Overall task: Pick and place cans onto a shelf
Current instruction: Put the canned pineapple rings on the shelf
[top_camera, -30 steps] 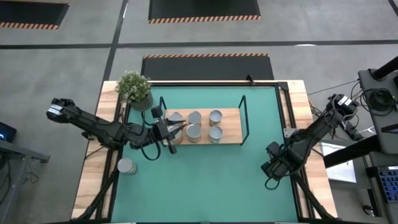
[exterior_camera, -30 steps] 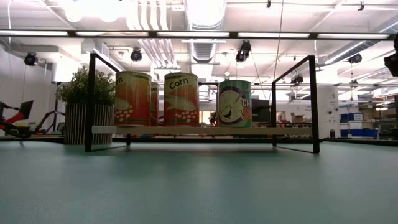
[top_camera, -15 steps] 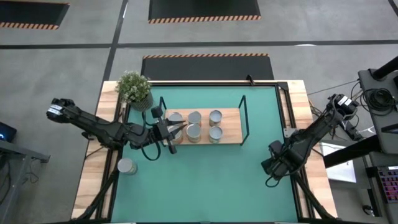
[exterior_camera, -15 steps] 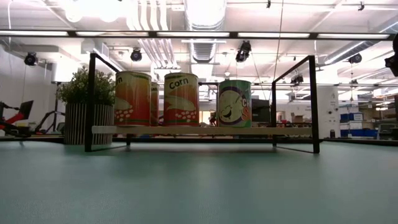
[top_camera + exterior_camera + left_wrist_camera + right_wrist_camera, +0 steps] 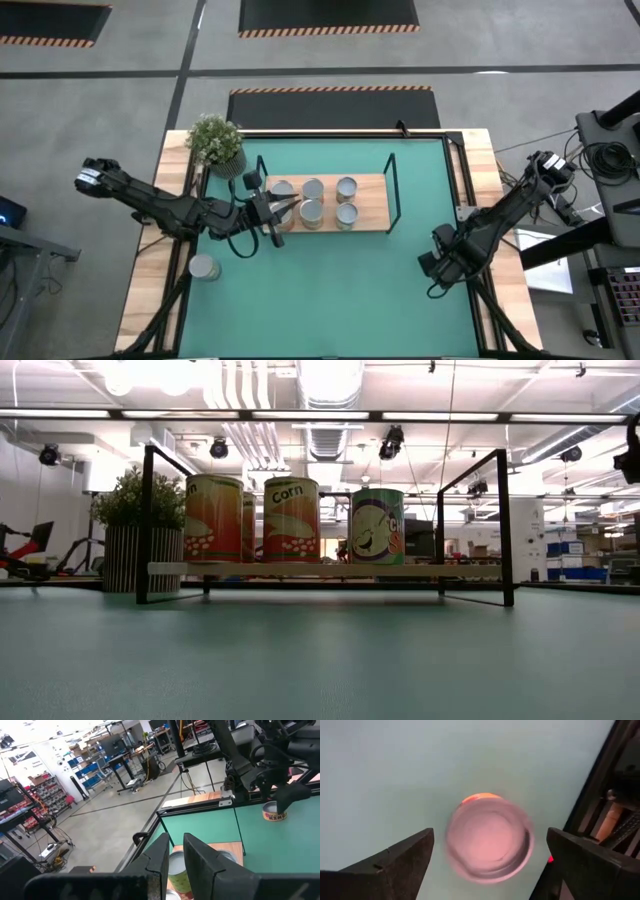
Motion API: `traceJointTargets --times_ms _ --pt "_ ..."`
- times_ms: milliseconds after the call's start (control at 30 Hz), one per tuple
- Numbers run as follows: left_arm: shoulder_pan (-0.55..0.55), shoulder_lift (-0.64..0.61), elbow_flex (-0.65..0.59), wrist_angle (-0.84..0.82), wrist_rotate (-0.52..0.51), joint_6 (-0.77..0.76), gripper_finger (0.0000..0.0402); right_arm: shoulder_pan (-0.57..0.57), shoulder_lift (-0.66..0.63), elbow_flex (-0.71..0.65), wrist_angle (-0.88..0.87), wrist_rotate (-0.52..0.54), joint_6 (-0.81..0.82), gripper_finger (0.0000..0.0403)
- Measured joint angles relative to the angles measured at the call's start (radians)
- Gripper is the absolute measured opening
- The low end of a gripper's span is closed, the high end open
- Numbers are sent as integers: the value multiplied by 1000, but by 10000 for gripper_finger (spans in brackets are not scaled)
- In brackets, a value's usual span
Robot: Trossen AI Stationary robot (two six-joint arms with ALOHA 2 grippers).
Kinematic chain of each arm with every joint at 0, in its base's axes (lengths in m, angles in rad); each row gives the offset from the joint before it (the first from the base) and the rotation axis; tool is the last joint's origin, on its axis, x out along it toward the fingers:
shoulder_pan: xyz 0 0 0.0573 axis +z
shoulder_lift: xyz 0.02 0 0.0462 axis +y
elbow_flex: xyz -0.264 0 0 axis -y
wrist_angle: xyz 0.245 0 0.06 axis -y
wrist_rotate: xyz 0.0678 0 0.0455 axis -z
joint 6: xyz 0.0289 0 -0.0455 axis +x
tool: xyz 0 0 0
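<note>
Green matting covers the table (image 5: 330, 290), where a wire-framed shelf (image 5: 372, 212) carries six cans (image 5: 346, 187) in two rows on its wooden board. At the board's left end, the left claw (image 5: 283, 210) has its fingers (image 5: 200, 857) nearly closed above one of the shelved cans (image 5: 176, 870), without visibly pinching it. Near the table's right edge, the right claw (image 5: 432, 268) hangs straight above a lone can (image 5: 489, 837), its fingers (image 5: 395, 860) spread wide to either side and clear of the can. Another can (image 5: 203, 267) stands apart near the table's left edge, and a potted plant (image 5: 216, 141) sits at the far left corner.
</note>
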State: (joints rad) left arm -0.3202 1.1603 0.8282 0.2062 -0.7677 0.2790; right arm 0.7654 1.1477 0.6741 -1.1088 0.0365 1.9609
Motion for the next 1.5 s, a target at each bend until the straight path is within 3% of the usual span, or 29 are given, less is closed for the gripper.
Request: traceJointTargets --times_ms 367,667,900,1033,1233,1367,1500 --pt "0 0 0 -2 0 0 39 0 0 -129 196 -1 11 371" --pt "0 0 0 -2 0 0 39 0 0 -111 202 -3 14 274" --pt "0 0 0 -2 0 0 39 0 0 -90 200 -2 10 275" --pt "0 0 0 -2 0 0 39 0 0 -24 201 29 -27 294" --pt "0 0 0 -2 0 0 39 0 2 145 202 224 -161 293" --pt "0 0 0 -2 0 0 39 -32 22 265 202 357 -311 292" --pt "0 0 0 -2 0 0 39 -103 72 398 201 385 -528 292"
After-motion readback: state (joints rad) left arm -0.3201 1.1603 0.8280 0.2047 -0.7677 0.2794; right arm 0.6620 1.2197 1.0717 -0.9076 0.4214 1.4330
